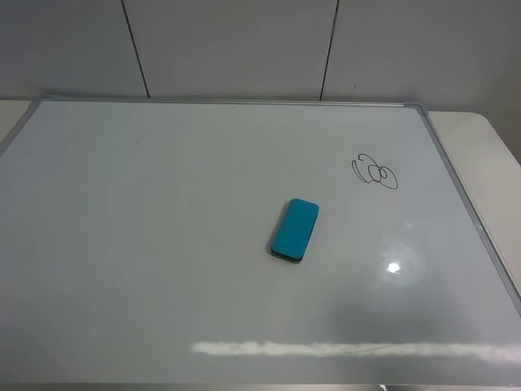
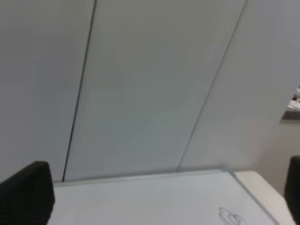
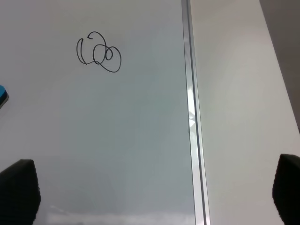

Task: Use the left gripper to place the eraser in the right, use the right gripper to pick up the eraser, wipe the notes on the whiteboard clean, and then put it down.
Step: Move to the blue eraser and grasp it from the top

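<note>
Now, left jaws and right jaws both gaping empty, I have yet to aim the left ones across the narrow width of the small teal-blue oblong eraser [image 1: 295,230].

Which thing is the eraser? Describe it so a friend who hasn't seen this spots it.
A big white whiteboard with a silver frame fills the high view. Just right of its middle lies the eraser, nearer the camera than the black scribbled notes. It is the only coloured thing: a teal oblong block with rounded corners.
</note>
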You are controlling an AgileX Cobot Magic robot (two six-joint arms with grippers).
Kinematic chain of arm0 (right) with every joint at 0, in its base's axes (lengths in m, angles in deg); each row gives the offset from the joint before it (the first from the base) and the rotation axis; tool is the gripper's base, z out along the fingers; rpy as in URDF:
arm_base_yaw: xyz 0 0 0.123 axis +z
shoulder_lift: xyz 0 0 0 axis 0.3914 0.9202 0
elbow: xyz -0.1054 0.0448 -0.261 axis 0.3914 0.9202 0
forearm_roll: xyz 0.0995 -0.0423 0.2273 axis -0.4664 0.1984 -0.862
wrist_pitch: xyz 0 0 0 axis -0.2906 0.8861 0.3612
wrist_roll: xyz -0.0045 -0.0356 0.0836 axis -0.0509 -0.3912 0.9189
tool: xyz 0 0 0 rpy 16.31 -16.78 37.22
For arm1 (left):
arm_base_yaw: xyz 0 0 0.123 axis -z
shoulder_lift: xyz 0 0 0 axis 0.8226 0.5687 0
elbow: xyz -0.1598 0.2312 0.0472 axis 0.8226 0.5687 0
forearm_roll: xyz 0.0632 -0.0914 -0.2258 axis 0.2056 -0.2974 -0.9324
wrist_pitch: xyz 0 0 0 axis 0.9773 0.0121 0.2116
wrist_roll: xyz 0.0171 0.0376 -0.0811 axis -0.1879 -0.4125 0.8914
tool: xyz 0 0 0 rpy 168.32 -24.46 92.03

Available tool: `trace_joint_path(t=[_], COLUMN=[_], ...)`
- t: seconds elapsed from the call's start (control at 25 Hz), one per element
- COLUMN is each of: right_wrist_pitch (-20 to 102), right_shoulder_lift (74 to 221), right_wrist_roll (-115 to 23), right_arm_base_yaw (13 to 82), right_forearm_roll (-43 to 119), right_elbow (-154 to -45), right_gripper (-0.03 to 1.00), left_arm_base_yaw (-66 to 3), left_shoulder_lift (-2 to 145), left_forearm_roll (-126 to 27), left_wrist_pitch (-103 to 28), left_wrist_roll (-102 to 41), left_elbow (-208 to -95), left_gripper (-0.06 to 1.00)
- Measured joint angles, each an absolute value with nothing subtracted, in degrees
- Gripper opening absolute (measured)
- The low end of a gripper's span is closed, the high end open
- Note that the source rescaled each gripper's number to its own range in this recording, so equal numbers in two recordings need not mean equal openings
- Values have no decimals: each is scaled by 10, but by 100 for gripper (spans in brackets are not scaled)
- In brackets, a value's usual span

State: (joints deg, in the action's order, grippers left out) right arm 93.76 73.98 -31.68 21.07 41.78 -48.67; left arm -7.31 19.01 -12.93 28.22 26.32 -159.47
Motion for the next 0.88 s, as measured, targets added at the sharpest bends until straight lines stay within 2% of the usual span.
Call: trace_joint_path(t=[0.24, 0.44, 0.6, 0.72, 0.76, 0.88], right_wrist_pitch=[938, 938, 938, 938, 938, 937], right_shoulder_lift=[740, 740, 740, 740, 740, 740], right_wrist_roll=[-317, -317, -317, -317, -317, -317], right_arm_base_yaw=[211, 211, 211, 211, 211, 211], right_forearm_roll=[418, 418, 418, 418, 418, 418], right_elbow=[-487, -487, -487, -487, -487, -487], right_gripper=[100, 100, 100, 100, 100, 100], left_arm_base_yaw=[-98, -244, -363, -444, -444, -515], left_shoulder_lift=[128, 69, 3, -20, -20, -20], left_forearm_roll=[-147, -166, -252, -307, -307, -310], left_wrist_pitch=[282, 281, 227, 203, 203, 189], left_wrist_roll=[252, 249, 249, 242, 242, 212], left_elbow=[-1415, -1205, -1069, -1027, -1027, -1022], left_gripper=[100, 100, 100, 100, 100, 100])
